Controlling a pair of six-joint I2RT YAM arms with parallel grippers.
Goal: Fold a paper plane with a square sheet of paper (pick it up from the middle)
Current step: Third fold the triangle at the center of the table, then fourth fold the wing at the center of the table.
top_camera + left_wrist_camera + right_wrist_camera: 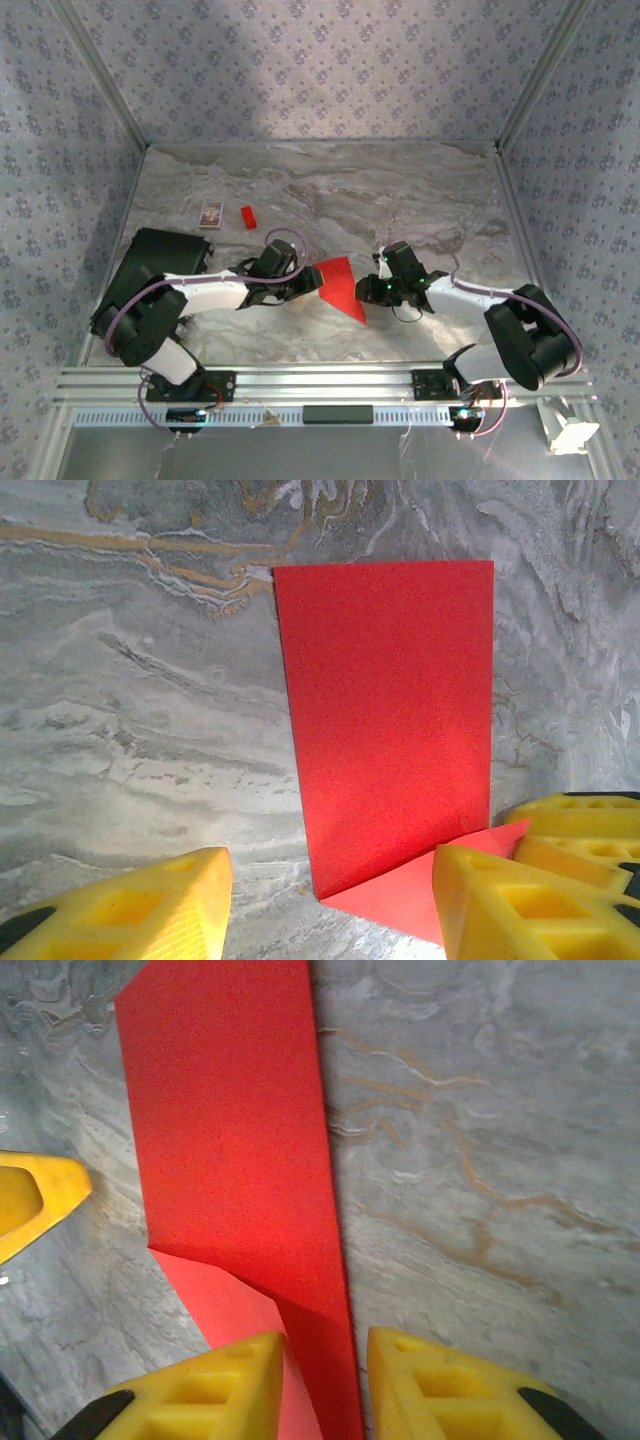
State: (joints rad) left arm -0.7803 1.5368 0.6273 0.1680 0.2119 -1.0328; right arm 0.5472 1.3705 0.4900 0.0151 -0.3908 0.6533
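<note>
- Square sheet of paper [338, 285] was logged flat on the counter [400, 200], between the two grippers, already creased into a long narrow panel with a triangular flap [400, 900] poking out at one end
- Left gripper [300, 283] was set at the sheet's left side; in the left wrist view its jaws were part open, one yellow finger [130, 910] over bare counter, the other finger [520, 900] at the flap's edge; nothing was clamped
- Right gripper [375, 288] was set at the sheet's right side; in the right wrist view its jaws were parted only narrowly, and the sheet's long edge was seen running into the gap; a clear gap was left, so no grip was read; contact with the paper could not be told
- Step was judged as mid-fold: a corner fold at the pointed end was being worked, and no finished dart shape was seen yet
- Next move was judged to call for one gripper pinning the panel flat while the flap is pressed down along its crease; a low, careful approach would be needed, since thin paper slides and lifts easily
- Patterned card [210, 213] and small red block [248, 216] were noted well apart from the sheet, at far left; black case [160, 262] was noted beside the left arm; none was judged part of this step
</note>
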